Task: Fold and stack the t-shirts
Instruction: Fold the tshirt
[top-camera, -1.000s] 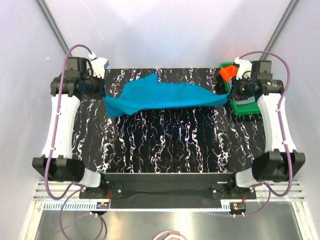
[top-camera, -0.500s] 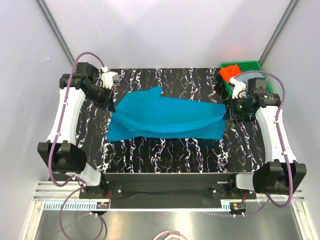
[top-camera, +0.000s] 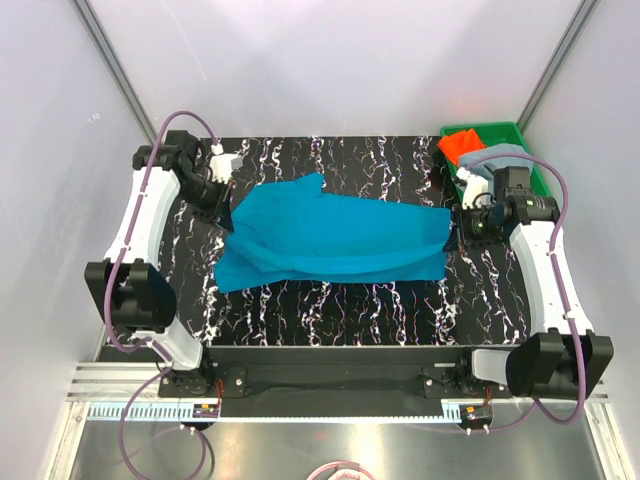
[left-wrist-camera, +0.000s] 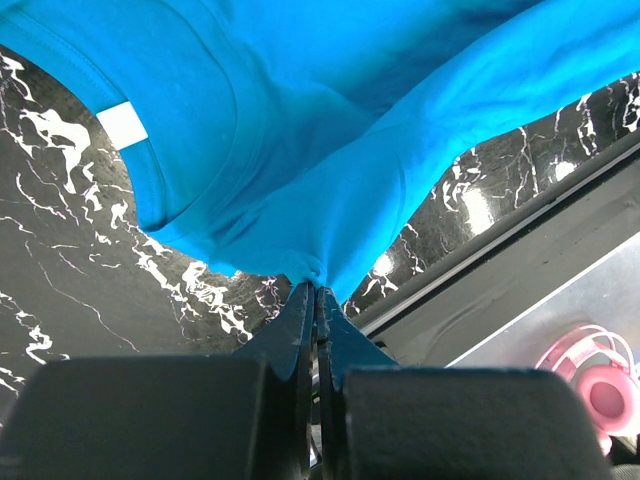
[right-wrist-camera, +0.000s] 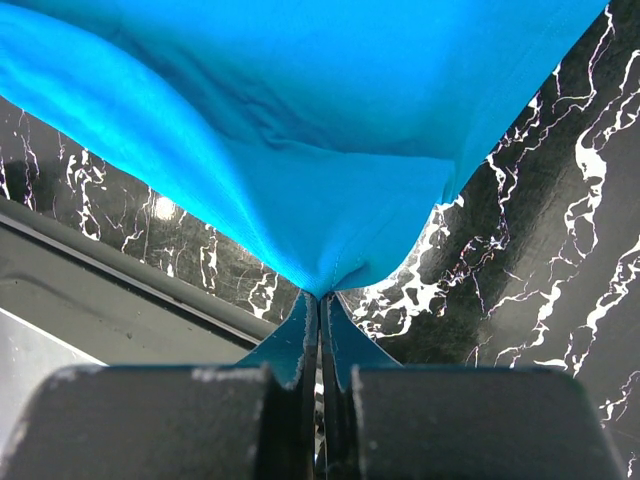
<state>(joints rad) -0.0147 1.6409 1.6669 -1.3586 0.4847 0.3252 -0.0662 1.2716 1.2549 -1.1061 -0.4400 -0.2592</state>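
Left gripper (left-wrist-camera: 316, 292): jaws clenched on a bunched edge of the teal-blue soft cloth t-shirt (top-camera: 335, 235), at its collar end. A white neck label (left-wrist-camera: 122, 124) shows inside the collar.
Teal-blue t-shirt: lies across the middle of the black, white-veined marble-pattern table (top-camera: 330, 300). It spans from one gripper to the other, creased and not flat.
Right gripper (right-wrist-camera: 320, 297): jaws pinched tight on the shirt's right edge, cloth gathered to a point at the tips.
Green plastic tray (top-camera: 500, 128): far right corner of the table, just behind the right wrist.
Orange-red cloth t-shirt (top-camera: 458, 147): crumpled at the tray's left end.
Grey-blue cloth t-shirt (top-camera: 503, 154): in the tray beside the orange-red one, partly hidden by the right arm.
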